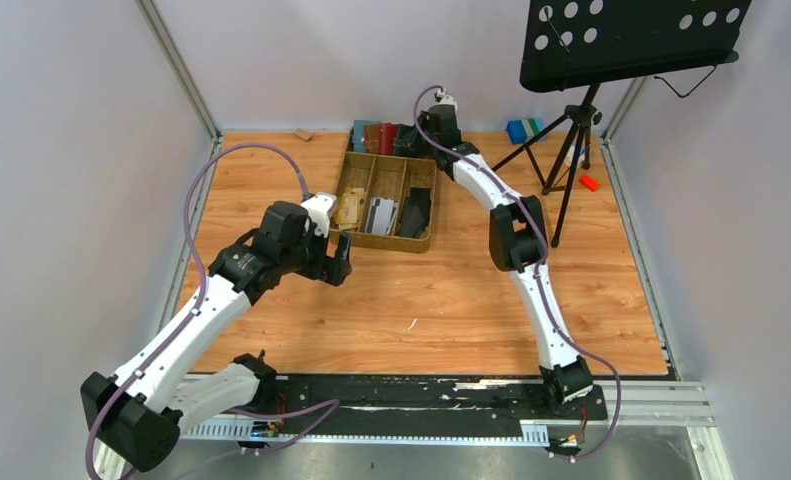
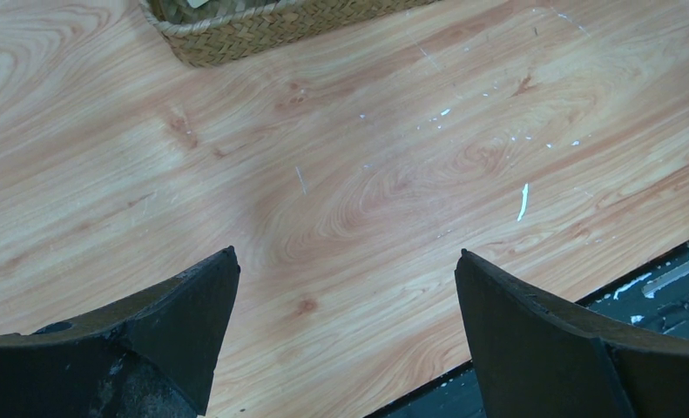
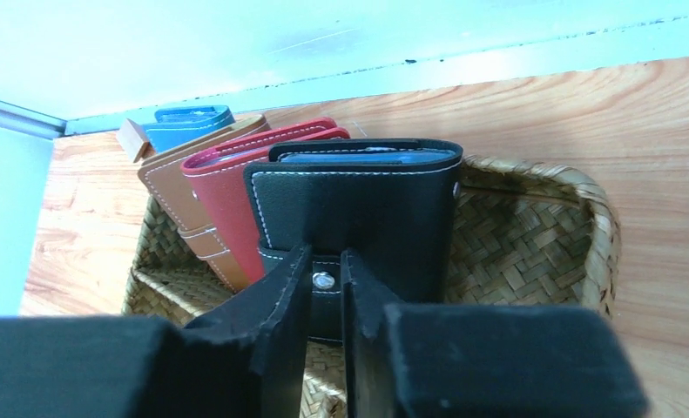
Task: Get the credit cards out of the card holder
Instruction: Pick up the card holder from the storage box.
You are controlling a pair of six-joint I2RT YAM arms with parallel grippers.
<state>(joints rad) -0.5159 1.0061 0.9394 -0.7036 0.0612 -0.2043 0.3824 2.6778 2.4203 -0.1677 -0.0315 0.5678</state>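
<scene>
The black card holder (image 3: 358, 200) stands upright at the far end of the woven basket (image 3: 584, 200), shut by a tab with a silver snap. Grey-blue pages show at its top edge. My right gripper (image 3: 327, 254) is right in front of the tab, its jaws a narrow slit apart with the snap showing between them. Whether they pinch the tab is unclear. In the top view this gripper (image 1: 436, 135) hangs over the basket's far end. Light grey credit cards (image 1: 379, 215) lie in the basket's middle compartment. My left gripper (image 2: 347, 261) is open and empty above bare wood, near the basket (image 1: 356, 243).
Red (image 3: 227, 174), brown (image 3: 184, 192) and blue (image 3: 188, 126) wallets stand beside the card holder. A long black flat piece (image 1: 416, 212) lies in the basket's right compartment. A music stand (image 1: 571, 130) and small blue (image 1: 519, 130) and red (image 1: 589, 182) blocks are at the back right.
</scene>
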